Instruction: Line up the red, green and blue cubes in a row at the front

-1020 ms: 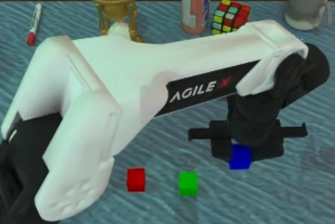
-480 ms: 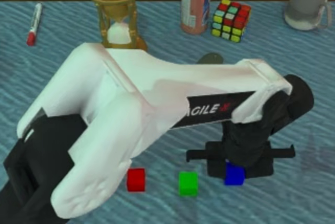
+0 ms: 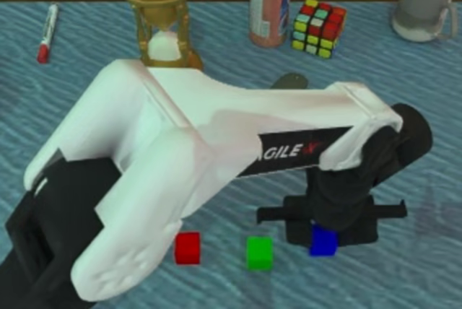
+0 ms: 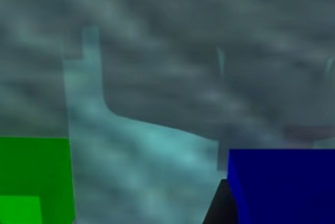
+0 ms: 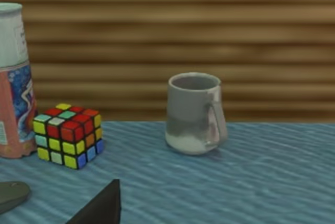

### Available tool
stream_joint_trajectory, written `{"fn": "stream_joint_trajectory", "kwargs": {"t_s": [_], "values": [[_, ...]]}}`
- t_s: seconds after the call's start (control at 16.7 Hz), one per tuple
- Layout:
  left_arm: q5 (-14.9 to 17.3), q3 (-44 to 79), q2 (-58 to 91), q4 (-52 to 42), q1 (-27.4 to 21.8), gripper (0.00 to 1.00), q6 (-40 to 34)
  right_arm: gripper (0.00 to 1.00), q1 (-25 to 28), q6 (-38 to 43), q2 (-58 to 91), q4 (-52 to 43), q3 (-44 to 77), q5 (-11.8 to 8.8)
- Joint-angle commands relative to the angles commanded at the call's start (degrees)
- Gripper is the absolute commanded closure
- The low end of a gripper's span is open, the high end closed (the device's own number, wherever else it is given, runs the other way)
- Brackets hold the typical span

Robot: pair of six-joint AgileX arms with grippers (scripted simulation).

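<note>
The red cube [image 3: 188, 247] and the green cube [image 3: 260, 253] sit side by side near the table's front edge. The blue cube [image 3: 324, 241] is to the right of the green one, in line with both, down at the table surface. My left gripper [image 3: 328, 228] reaches across from the left and is shut on the blue cube. In the left wrist view the blue cube [image 4: 285, 185] fills one corner, with a dark finger [image 4: 222, 208] against its side, and the green cube [image 4: 34, 179] lies a gap away. My right arm is outside the top view.
Along the back stand a gold hourglass [image 3: 160, 13], a can [image 3: 271, 2], a multicoloured puzzle cube [image 3: 319, 27] and a grey mug [image 3: 426, 4]. A red marker [image 3: 48, 32] lies at the back left. A small dark disc [image 3: 290, 80] peeks from behind the left arm.
Since a second ago my left gripper came down and slightly towards the front with the blue cube, bringing it level with the other two. Over the last half second nothing moved.
</note>
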Motion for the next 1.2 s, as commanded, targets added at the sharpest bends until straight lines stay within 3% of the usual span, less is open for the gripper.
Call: {"fn": "stream_joint_trajectory", "kwargs": {"t_s": [0.42, 1.02, 1.2], "values": [[0.0, 0.0, 0.0, 0.0, 0.0, 0.02, 0.0, 0.0, 0.0, 0.0, 0.0, 0.0, 0.0, 0.0], [0.0, 0.2, -0.1, -0.2, 0.0, 0.0, 0.0, 0.0, 0.0, 0.0, 0.0, 0.0, 0.0, 0.0], [0.0, 3.4, -1.0, -4.3, 0.3, 0.0, -0.3, 0.0, 0.0, 0.0, 0.0, 0.0, 0.0, 0.0]]}}
